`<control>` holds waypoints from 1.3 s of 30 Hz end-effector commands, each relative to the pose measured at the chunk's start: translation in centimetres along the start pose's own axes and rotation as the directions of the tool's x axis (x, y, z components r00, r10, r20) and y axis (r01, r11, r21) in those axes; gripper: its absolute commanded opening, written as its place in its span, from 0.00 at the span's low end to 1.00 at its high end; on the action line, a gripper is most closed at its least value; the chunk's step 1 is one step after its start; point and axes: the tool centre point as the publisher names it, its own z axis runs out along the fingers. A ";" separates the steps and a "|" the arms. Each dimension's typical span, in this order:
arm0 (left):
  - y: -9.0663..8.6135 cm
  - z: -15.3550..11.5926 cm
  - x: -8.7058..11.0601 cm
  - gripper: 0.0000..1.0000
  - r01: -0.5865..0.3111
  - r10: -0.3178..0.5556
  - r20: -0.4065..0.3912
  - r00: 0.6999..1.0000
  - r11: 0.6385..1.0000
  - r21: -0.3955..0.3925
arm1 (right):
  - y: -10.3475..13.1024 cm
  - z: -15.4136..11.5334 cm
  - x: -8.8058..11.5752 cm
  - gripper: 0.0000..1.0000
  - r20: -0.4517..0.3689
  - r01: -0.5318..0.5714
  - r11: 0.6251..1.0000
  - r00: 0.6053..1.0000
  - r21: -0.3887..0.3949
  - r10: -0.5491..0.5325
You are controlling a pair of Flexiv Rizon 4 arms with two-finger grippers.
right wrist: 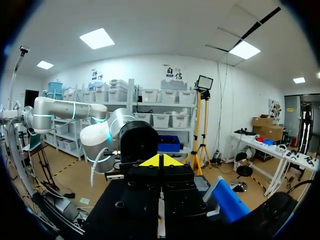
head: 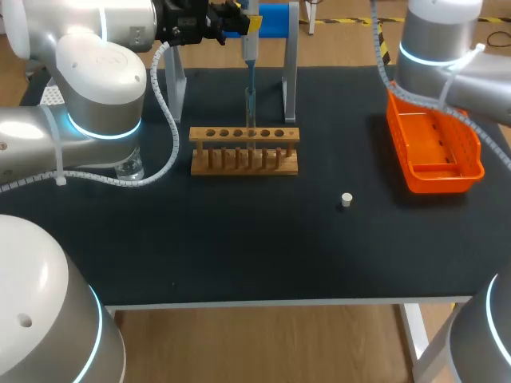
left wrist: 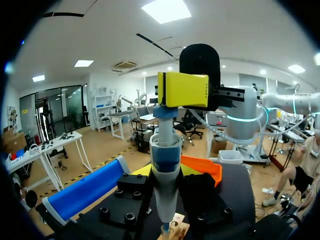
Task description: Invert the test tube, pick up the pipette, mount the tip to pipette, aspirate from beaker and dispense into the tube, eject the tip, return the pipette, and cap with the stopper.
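Wooden rack, matt tabletop, clear glass beaker

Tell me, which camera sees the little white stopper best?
The head view: the stopper stands alone on the dark table, between the wooden rack and the orange basket. Neither wrist view shows it.

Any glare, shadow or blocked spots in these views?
Head view: even light; the left arm hides most of the beaker, the pipette shows clearly over the rack. Left wrist view: ceiling panels glare, pipette well lit. Right wrist view: the dark body of the right gripper fills the foreground.
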 end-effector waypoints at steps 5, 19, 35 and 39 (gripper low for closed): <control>0.1 0.0 0.0 0.00 -0.001 0.001 0.002 1.000 1.000 0.006 | 0.1 0.2 -0.8 0.00 -0.005 -0.001 1.000 1.000 0.009 0.001; 0.1 0.0 0.0 0.00 -0.001 0.001 0.002 1.000 1.000 0.006 | -0.5 0.4 -1.4 0.00 -0.002 -0.016 1.000 1.000 0.021 0.016; 0.1 0.0 0.0 0.00 -0.001 0.001 0.002 1.000 1.000 0.006 | -1.7 0.2 -1.4 0.00 -0.002 -0.041 0.998 0.999 0.040 0.041; 0.1 0.0 0.0 0.00 -0.001 0.001 0.002 1.000 1.000 0.006 | -2.3 0.2 -1.3 0.00 -0.004 -0.051 0.998 0.999 0.045 0.051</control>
